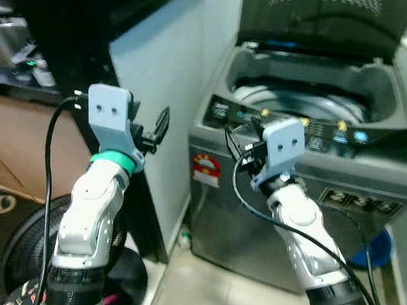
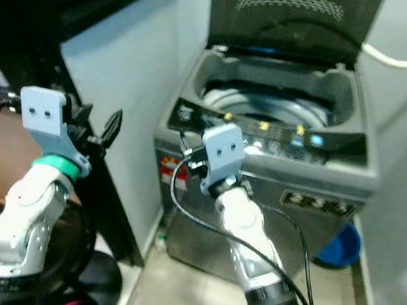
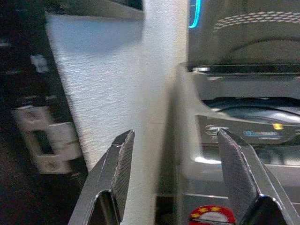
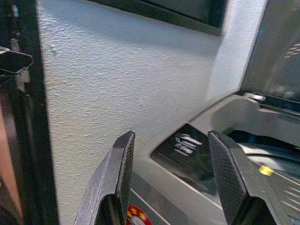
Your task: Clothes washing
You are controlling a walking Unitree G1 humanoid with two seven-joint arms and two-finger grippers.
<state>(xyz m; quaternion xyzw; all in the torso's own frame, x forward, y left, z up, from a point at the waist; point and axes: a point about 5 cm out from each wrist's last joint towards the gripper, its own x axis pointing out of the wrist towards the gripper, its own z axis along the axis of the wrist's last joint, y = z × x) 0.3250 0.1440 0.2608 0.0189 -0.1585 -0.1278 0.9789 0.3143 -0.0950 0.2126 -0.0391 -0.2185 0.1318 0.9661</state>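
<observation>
The robot is standing in front of the washer (image 1: 311, 187), which is sitting on the floor beside a white wall (image 1: 163, 78). The lid (image 1: 326, 8) is standing up, so the drum (image 1: 305, 103) is showing, and no clothes can be made out in it from here. The left hand (image 3: 173, 183) is hanging in the air near the wall, to the left of the washer, with its two black fingers (image 3: 117, 168) spread wide and holding nothing. The right hand (image 4: 171, 183) is waiting just in front of the washer's front left corner, near the dark panel (image 1: 313, 127) with its little lights, and its fingers are spread wide and holding nothing too. It looks like the robot is getting ready to work at the washer, maybe to reach the panel or the drum. To do this well, the robot is needing to step a bit closer and turn to the right, so the washer is sitting right in the middle. The right hand is closest, so it should be going first, slowly, over the front edge. It should be keeping away from the lid and touching the panel softly. The left hand should be staying clear of the wall. A cable (image 1: 263, 211) is hanging by the right arm, so it should not be getting caught on the washer's corner.
</observation>
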